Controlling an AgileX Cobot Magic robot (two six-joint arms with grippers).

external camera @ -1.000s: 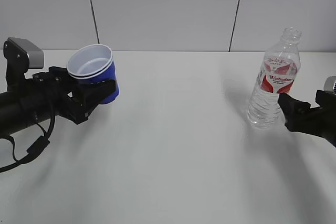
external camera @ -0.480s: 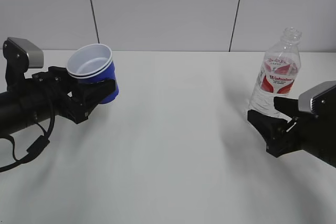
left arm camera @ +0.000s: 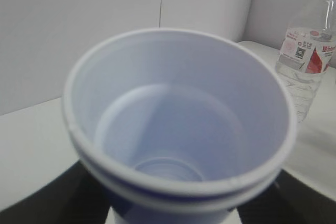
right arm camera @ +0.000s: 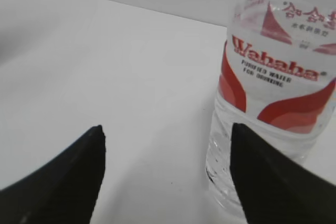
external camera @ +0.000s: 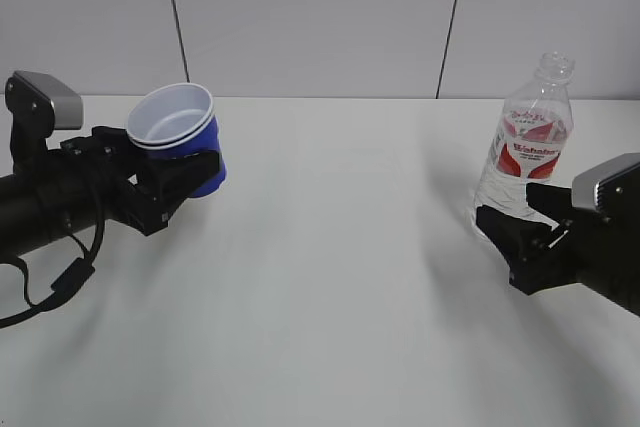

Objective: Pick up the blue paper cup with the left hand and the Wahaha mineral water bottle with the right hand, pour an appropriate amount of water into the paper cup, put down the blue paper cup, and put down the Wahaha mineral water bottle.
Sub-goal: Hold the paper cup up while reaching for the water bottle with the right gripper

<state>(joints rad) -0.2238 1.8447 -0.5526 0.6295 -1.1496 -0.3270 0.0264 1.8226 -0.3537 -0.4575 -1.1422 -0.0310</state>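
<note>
My left gripper [external camera: 183, 179] is shut on the blue paper cup [external camera: 188, 147] and holds it above the table at the left, tilted with its white mouth up. In the left wrist view the cup [left arm camera: 178, 129] fills the frame and looks empty; the dark fingers [left arm camera: 63, 200] show under its rim. The Wahaha mineral water bottle [external camera: 525, 152] stands upright and uncapped at the right, with clear water [external camera: 503, 209] in it. My right gripper [external camera: 515, 225] is open and low, just in front of the bottle. In the right wrist view [right arm camera: 167, 127] the bottle [right arm camera: 278, 72] stands behind the right finger, not between the jaws.
The white table [external camera: 330, 247] runs between the two arms, with a grey panelled wall [external camera: 320, 17] behind it. The bottle also shows far right in the left wrist view [left arm camera: 310, 61].
My right gripper has swung from beside the bottle's right side to low in front of it, then edged slightly closer. The left arm and the cup have not moved.
</note>
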